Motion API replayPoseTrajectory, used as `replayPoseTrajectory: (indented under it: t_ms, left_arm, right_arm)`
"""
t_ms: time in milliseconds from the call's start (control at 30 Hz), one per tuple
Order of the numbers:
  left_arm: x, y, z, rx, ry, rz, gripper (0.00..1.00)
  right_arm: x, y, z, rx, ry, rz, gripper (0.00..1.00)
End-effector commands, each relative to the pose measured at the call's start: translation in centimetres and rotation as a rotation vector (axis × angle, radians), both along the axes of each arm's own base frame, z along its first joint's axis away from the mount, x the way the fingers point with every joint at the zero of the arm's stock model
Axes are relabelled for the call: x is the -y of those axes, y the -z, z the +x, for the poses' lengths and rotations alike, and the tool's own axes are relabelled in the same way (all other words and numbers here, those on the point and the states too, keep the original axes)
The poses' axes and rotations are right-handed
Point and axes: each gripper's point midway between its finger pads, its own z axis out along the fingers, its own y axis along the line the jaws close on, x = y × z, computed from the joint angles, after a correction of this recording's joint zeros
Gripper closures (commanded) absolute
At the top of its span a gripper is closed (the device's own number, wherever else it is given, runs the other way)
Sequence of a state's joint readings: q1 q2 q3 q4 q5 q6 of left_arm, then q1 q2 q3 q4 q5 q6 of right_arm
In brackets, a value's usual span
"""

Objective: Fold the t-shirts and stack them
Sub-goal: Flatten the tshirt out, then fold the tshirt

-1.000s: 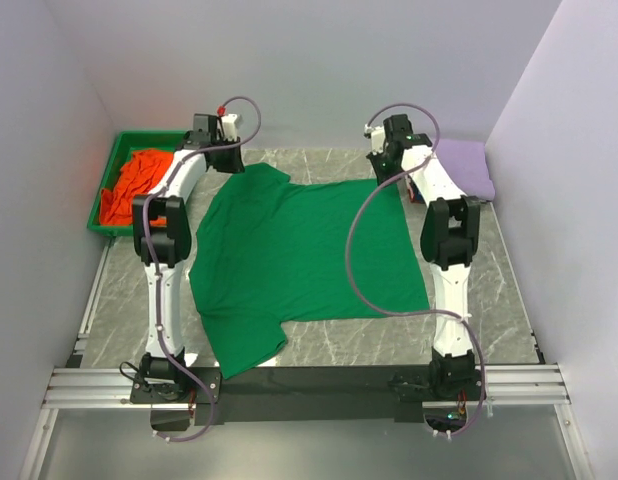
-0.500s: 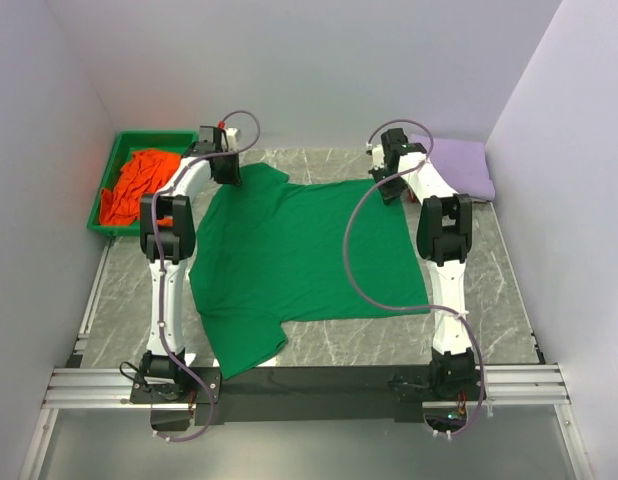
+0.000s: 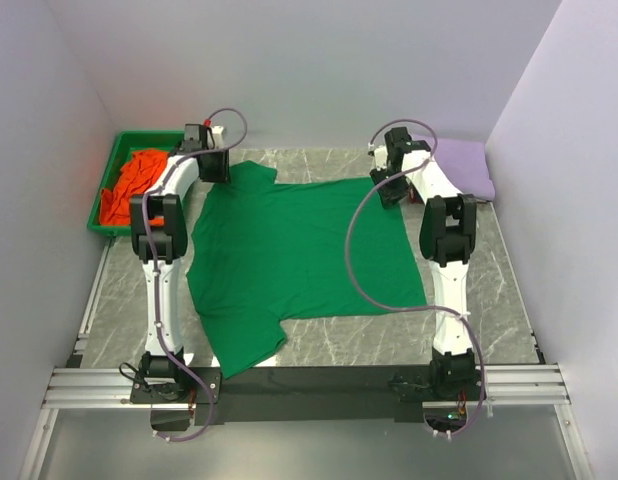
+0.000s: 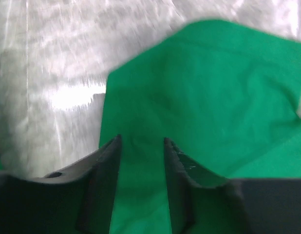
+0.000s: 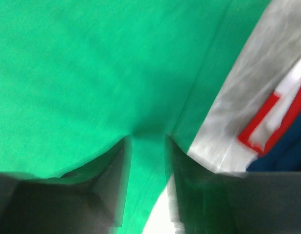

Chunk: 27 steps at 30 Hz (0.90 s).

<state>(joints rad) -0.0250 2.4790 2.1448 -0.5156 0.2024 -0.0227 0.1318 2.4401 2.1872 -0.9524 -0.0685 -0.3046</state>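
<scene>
The bright green t-shirt lies spread flat on the marble table. My left gripper is at its far left sleeve. In the left wrist view my left gripper is open, with a gap between the fingers and the green sleeve flat under them. My right gripper is at the shirt's far right corner. In the right wrist view it is open over the green cloth near its edge. The orange t-shirt lies crumpled in the tray. The lavender t-shirt lies folded at the far right.
The green plastic tray stands at the far left edge of the table. Walls close in the table on the left, back and right. Bare marble shows in front of the shirt. A red-and-white object shows blurred at the right of the right wrist view.
Both grippers have come down from the back wall onto the shirt's far corners. The left gripper then moved left, and the far sleeve shifted left with it.
</scene>
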Motion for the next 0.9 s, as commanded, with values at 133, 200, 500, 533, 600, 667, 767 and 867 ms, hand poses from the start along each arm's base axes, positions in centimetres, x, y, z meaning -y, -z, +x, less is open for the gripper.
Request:
replayPoseTrajectory:
  t_ms: [133,200,500,533,600,667,767,867]
  left_arm:
    - [0.7,-15.2,-3.7,0.247,0.135,0.019,0.39]
    - [0.8,-15.7,-6.4,0.225,0.202,0.048,0.37]
    - [1.8,-7.7,-22.6,-0.144,0.546,0.009,0.57]
    - [1.6,-6.9,-24.6,-0.170,0.556,0.017,0.57]
    - [1.0,-6.1,-26.2,-0.185,0.575,0.058,0.59]
    - [0.4,-5.1,-28.2,-0.208,0.589,0.087,0.59]
    - [-0.4,-3.6,-30.4,-0.250,0.603,0.126,0.59]
    - [-1.1,-1.8,-32.3,-0.309,0.616,0.152,0.59]
  right_arm:
    - [-1.0,-10.3,-7.2,0.046,-0.174,0.058,0.30]
    - [-1.1,-9.8,-9.7,-0.023,-0.207,0.058,0.31]
    - [-0.2,-5.1,-20.9,-0.312,-0.292,0.016,0.66]
    - [-0.1,-4.7,-21.6,-0.327,-0.293,0.009,0.68]
    - [0.4,-3.5,-23.3,-0.363,-0.290,-0.018,0.70]
    - [0.7,-2.8,-24.3,-0.389,-0.288,-0.031,0.71]
    - [1.3,-1.1,-25.9,-0.428,-0.286,-0.062,0.73]
    - [1.6,0.1,-27.5,-0.480,-0.289,-0.075,0.74]
